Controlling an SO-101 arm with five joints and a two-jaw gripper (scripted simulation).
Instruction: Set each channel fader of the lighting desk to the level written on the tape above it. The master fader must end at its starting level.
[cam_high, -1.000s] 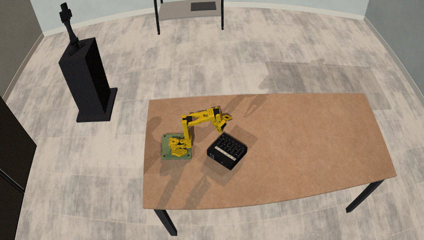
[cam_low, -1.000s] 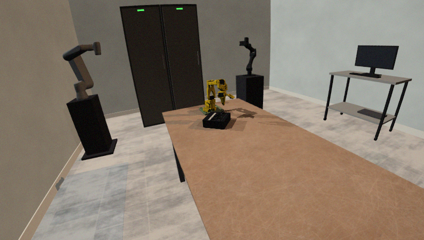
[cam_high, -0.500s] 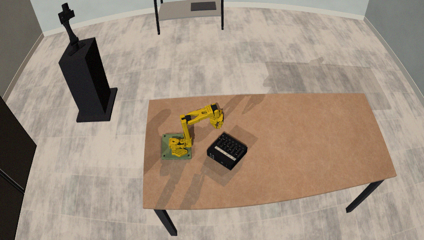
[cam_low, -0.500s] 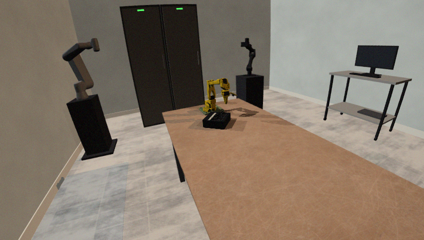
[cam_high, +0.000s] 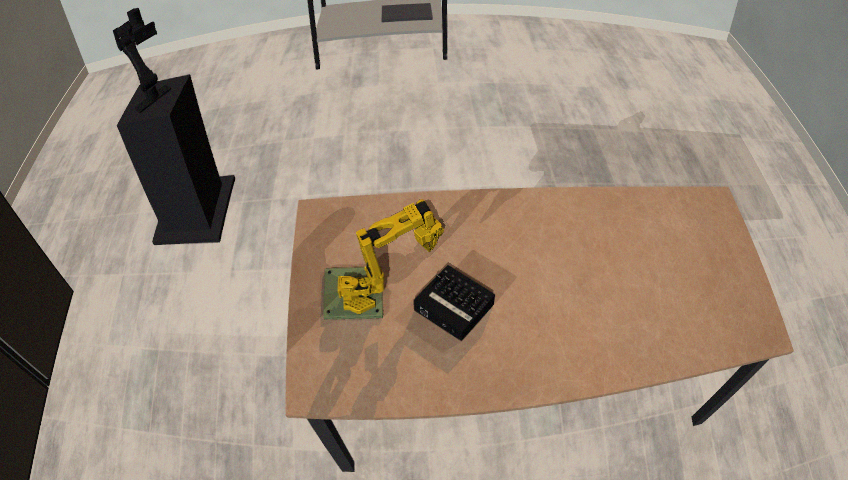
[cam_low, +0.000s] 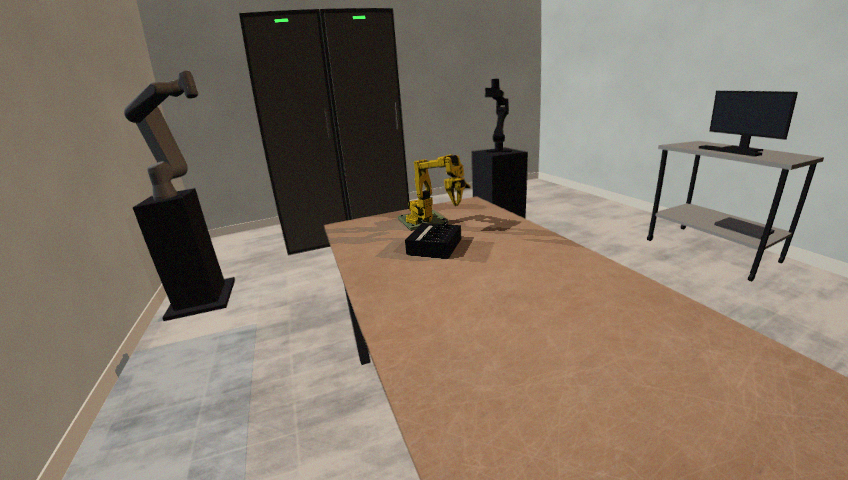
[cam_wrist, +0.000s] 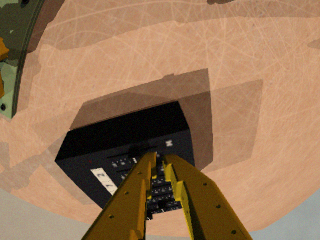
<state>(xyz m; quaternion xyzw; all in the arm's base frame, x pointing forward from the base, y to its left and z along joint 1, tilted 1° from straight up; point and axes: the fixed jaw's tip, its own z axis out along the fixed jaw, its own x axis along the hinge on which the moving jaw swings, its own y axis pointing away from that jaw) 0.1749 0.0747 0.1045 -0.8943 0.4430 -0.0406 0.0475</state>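
Note:
The lighting desk (cam_high: 443, 316) (cam_low: 425, 247) (cam_wrist: 125, 126) is a black box with rows of faders and white scale marks. Its white tape strip (cam_high: 450, 306) (cam_wrist: 103, 181) runs along one side of the fader rows; in the wrist view a 2 and a 7 show on it and the rest is behind a finger. My yellow gripper (cam_high: 432, 249) (cam_low: 456, 204) (cam_wrist: 160, 157) is shut and empty. It hangs above the table beside the desk's upper left edge in the top view, apart from the desk. The fader levels are too small or hidden to read.
The desk stands on the brown table (cam_high: 612, 267) (cam_low: 535, 356). The green base plate (cam_high: 332, 310) (cam_wrist: 14, 65) of my arm is to the desk's left in the top view. Pedestals with other arms, cabinets and a computer stand are off the table.

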